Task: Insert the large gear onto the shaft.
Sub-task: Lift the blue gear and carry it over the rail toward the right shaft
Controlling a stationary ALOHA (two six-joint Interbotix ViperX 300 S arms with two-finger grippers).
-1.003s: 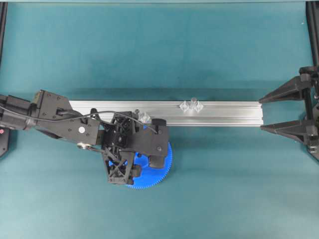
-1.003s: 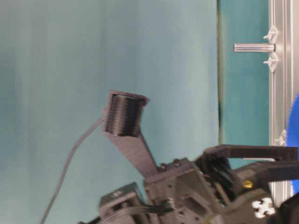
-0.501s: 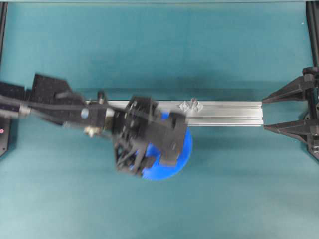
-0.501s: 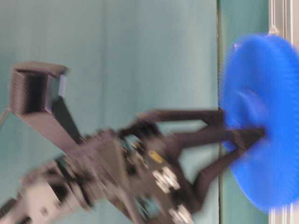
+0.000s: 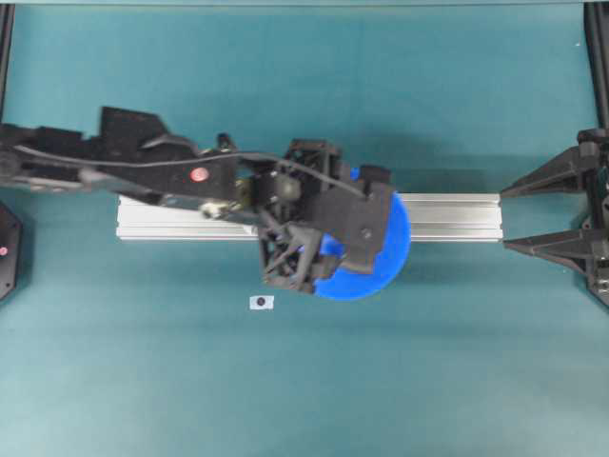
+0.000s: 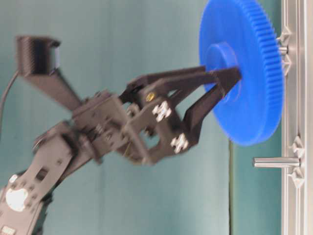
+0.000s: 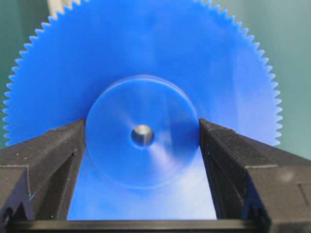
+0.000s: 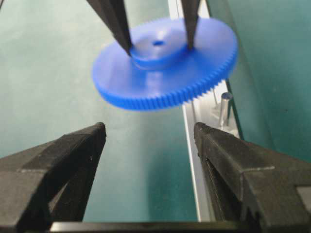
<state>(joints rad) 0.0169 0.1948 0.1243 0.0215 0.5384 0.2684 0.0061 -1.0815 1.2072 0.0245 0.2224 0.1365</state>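
Our left pincer (image 6: 222, 83) clamps the raised hub of the big bright-blue toothed plastic gear (image 6: 244, 68) and holds it above the aluminium rail (image 5: 457, 217), centre hole facing the thin silvery upright pin (image 6: 282, 50) — gear and pin are not yet lined up.

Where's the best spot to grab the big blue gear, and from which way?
By its raised round hub, coming at the flat face, one finger on each side. The toothed rim is too wide, but the hub fits between the fingers. The left gripper holds the large gear just so.
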